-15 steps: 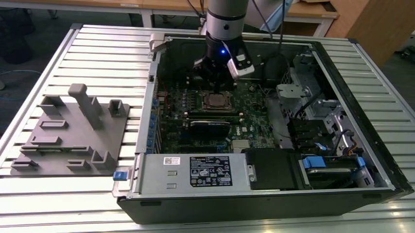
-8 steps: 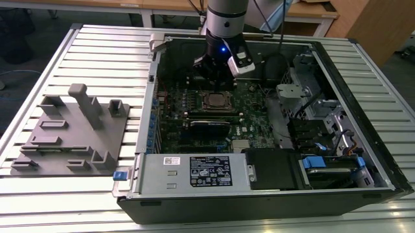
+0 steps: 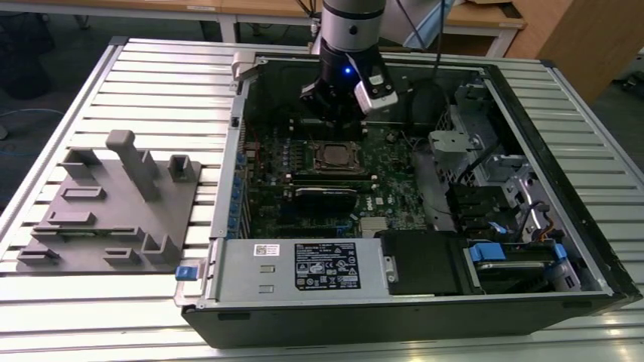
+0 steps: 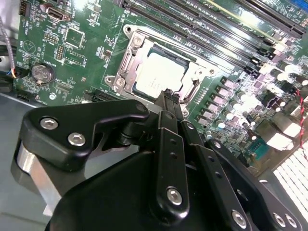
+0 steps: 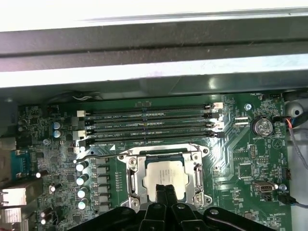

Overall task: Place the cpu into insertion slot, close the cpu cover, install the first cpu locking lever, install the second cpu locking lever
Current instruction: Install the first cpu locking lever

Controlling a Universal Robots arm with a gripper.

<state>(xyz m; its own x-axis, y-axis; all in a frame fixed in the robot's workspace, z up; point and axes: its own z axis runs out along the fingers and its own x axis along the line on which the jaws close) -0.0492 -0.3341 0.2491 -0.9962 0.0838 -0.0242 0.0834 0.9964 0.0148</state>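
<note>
The cpu (image 5: 166,174) (image 4: 159,72) lies flat in the insertion slot (image 5: 124,157) on the green board, its silver face up. The cpu cover (image 5: 198,175) (image 4: 126,67) lies down around it as a silvery frame. A thin metal locking lever (image 5: 98,150) runs along one side of the socket. My gripper (image 5: 166,190) (image 4: 168,95) hangs just over the socket's edge, fingers pressed together with nothing between them. In the exterior view the gripper (image 3: 335,130) is above the socket (image 3: 335,157), inside the open computer case.
Long black memory slots (image 5: 149,120) run beside the socket. A black card (image 3: 324,197) sits nearer the case front, with drive bays (image 3: 513,256) at the exterior view's right. A grey fixture block (image 3: 111,204) stands on the table at the exterior view's left.
</note>
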